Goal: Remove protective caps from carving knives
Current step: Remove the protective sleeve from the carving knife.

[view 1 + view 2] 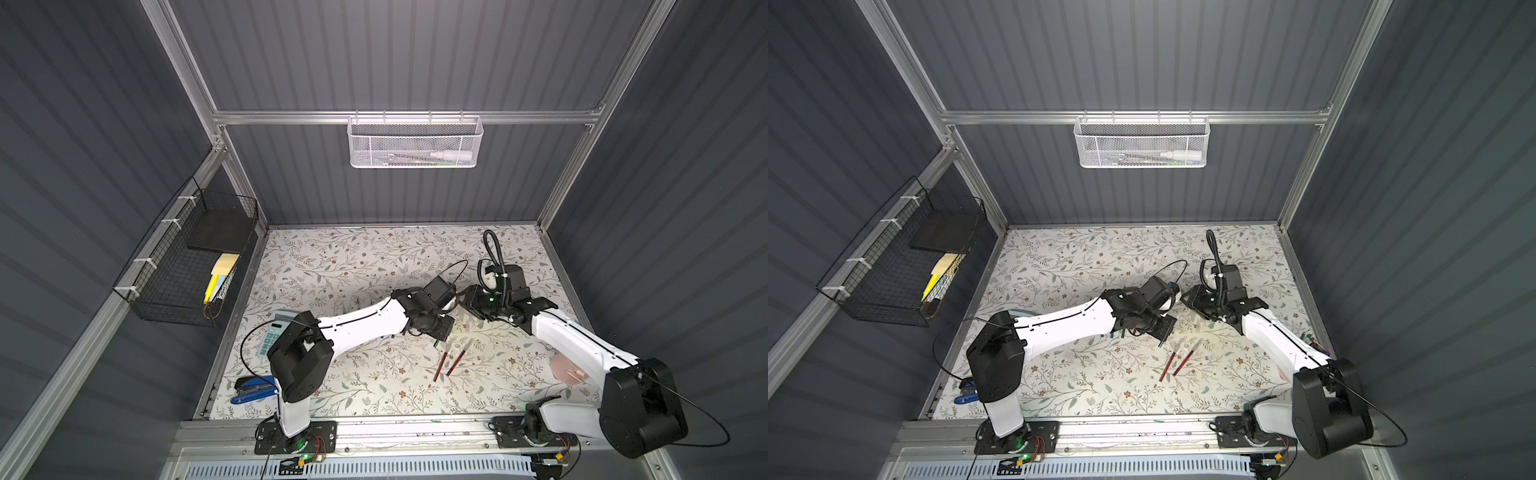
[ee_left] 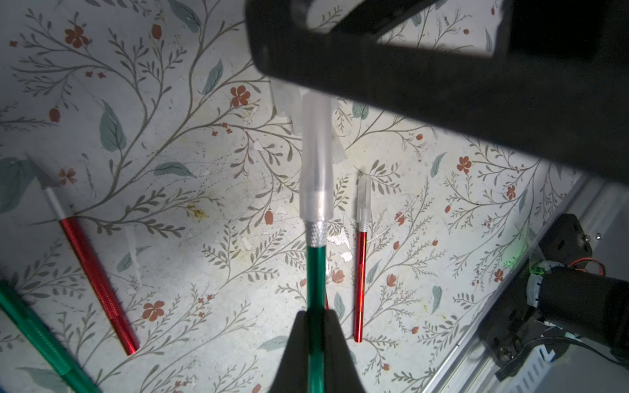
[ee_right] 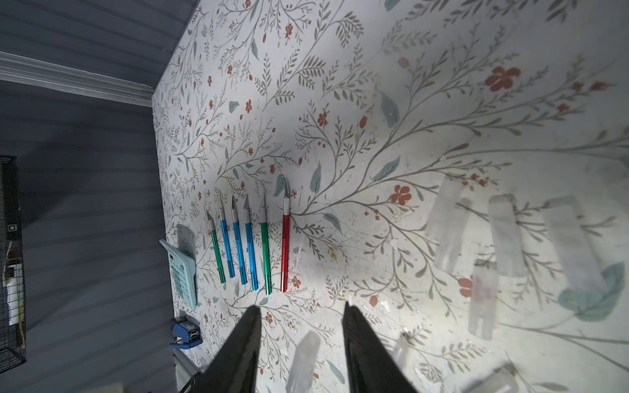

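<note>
My left gripper (image 2: 316, 311) is shut on the handle of a green carving knife (image 2: 316, 268), held above the table. A whitish protective cap (image 2: 316, 160) still covers its tip. My right gripper (image 3: 301, 305) is open, its jaws standing either side of that cap's end (image 3: 304, 360) without touching it. The two grippers meet tip to tip at mid-table in a top view, left (image 1: 451, 306) and right (image 1: 468, 306). Two red knives (image 1: 448, 363) lie near the front; both wear caps. Several uncapped knives (image 3: 250, 245) lie in a row.
Several loose caps (image 3: 442, 228) lie on the floral table under the right arm. A pale calculator (image 3: 182, 268) and a blue stapler (image 1: 253, 388) sit at the table's left edge. A black wire basket (image 1: 187, 266) hangs on the left wall, a white mesh basket (image 1: 413, 143) at the back.
</note>
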